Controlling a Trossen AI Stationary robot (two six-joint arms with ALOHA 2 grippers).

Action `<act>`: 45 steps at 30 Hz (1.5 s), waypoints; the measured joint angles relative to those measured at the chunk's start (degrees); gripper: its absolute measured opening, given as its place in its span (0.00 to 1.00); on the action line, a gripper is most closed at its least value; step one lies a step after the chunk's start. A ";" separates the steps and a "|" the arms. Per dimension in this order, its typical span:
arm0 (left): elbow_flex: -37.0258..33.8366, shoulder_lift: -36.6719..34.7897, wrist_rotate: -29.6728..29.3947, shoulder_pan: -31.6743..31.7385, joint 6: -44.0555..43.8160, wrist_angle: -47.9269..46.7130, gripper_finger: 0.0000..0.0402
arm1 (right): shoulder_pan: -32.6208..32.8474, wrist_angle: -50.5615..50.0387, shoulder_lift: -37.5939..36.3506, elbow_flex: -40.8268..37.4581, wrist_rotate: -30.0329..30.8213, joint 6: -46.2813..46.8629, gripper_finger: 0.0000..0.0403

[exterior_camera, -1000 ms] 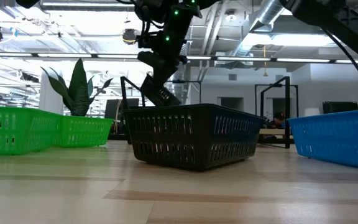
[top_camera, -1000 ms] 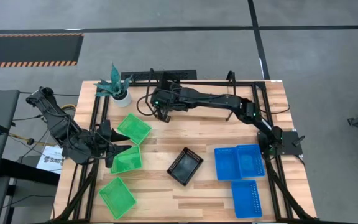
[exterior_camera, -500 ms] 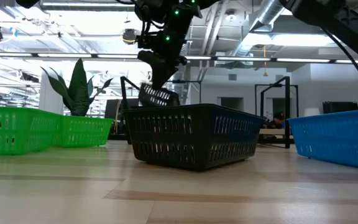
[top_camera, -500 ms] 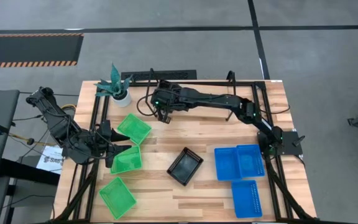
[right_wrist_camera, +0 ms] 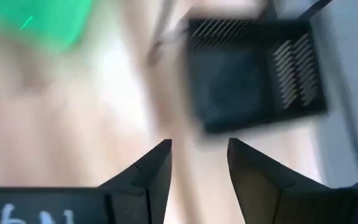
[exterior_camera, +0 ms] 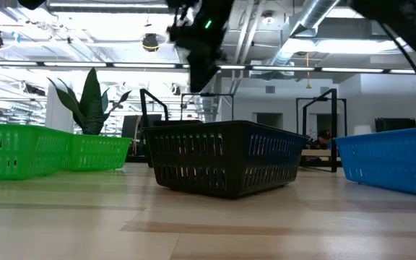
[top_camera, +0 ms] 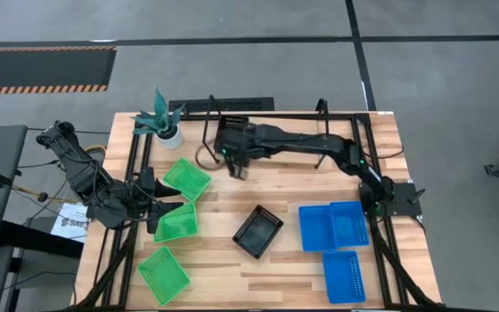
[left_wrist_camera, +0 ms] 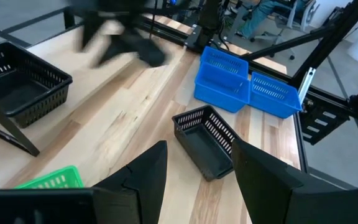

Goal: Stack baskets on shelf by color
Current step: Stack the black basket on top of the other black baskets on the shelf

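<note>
My right gripper [right_wrist_camera: 199,146] hangs open over the far middle of the table [top_camera: 236,167], just on the near side of the shelf [top_camera: 258,105], holding nothing. A black basket [right_wrist_camera: 253,74] sits by itself among the shelf's rods [left_wrist_camera: 17,81]. Another black basket [top_camera: 258,231] rests flat on the table's middle. Three green baskets [top_camera: 186,178] [top_camera: 177,222] [top_camera: 164,274] lie at the left and three blue ones [top_camera: 319,227] [top_camera: 349,221] [top_camera: 343,276] at the right. My left gripper [top_camera: 158,198] waits open beside the green baskets [left_wrist_camera: 197,165].
A potted plant [top_camera: 163,121] stands at the far left corner. Black frame rails [top_camera: 132,173] run along the table's left and right sides. Bare wood [top_camera: 232,195] lies between the shelf and the middle black basket.
My right gripper has opened and let go of the black basket, which has dropped from a tilted hang down onto the shelf. The gripper has then risen and drawn slightly toward the table's near and right edges.
</note>
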 joint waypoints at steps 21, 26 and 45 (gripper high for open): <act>0.00 0.02 3.91 -0.02 0.15 -0.37 0.42 | 29.22 -2.96 -6.38 -7.39 2.20 34.56 0.46; 0.00 0.02 5.30 -0.02 -0.80 -0.38 0.42 | 29.90 6.46 -3.78 -8.79 0.69 35.11 0.46; 0.02 1.09 8.41 -0.02 -2.29 -1.11 0.42 | 30.29 11.04 7.88 -8.75 -4.10 42.54 0.46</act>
